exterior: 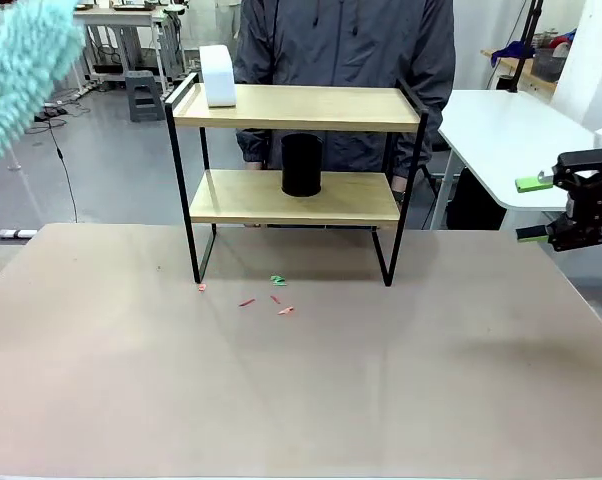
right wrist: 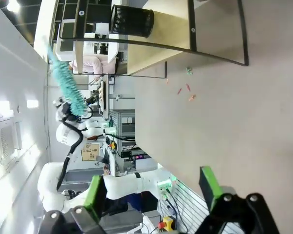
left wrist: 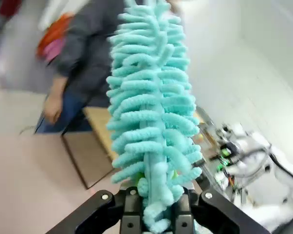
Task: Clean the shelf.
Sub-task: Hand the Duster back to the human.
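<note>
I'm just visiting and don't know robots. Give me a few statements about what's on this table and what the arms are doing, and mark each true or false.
1. The left gripper is shut on a fluffy turquoise duster. True.
2. The black mesh cup stands on the top board of the shelf. False: it stands on the lower board.
3. The right gripper holds a cloth. False: its jaws are open and empty, off to the table's right side.
4. Small red and green scraps lie on the table in front of the shelf. True.
5. A white roll-like object sits on the top board at its left end. True.
</note>
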Robot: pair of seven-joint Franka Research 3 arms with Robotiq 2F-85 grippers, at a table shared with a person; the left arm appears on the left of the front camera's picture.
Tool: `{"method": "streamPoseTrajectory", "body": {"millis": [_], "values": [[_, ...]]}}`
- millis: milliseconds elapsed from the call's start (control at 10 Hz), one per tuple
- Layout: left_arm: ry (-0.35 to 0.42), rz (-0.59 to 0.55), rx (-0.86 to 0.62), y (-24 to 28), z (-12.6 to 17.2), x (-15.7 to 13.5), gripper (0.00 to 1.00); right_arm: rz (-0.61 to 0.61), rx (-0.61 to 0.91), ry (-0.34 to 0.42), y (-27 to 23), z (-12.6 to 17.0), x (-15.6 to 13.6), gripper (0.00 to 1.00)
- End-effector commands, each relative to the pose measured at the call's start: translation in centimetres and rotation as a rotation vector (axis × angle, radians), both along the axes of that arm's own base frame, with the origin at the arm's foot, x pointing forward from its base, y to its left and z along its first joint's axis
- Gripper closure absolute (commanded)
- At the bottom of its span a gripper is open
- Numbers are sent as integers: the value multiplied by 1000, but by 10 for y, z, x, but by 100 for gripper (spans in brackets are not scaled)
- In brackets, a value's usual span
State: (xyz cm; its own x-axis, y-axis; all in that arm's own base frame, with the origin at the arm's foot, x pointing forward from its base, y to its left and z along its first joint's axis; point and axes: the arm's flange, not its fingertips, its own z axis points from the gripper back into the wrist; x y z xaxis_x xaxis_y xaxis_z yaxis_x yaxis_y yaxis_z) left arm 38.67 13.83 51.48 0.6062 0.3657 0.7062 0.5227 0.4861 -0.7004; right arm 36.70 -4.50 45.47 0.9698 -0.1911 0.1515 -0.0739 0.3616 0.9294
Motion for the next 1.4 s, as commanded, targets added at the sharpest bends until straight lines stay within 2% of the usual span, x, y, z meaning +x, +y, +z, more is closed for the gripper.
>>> {"method": "streamPoseTrajectory", "body": {"millis": [0,100,200,300,400,1300], "values": [[235,27,-146,-15,-35,28,100,5,-5,5,-3,2,-3,0],[375,-32,-156,-15,-56,31,100,5,-5,5,-3,2,-3,0],[475,-98,-158,-18,-68,35,100,5,-5,5,-3,2,-3,0],[536,-102,-175,-16,-69,38,100,5,-5,5,-3,2,-3,0],[388,-35,-141,-17,-89,30,100,5,-5,5,-3,2,-3,0],[388,-35,-141,-17,-89,30,100,5,-5,5,-3,2,-3,0]]}}
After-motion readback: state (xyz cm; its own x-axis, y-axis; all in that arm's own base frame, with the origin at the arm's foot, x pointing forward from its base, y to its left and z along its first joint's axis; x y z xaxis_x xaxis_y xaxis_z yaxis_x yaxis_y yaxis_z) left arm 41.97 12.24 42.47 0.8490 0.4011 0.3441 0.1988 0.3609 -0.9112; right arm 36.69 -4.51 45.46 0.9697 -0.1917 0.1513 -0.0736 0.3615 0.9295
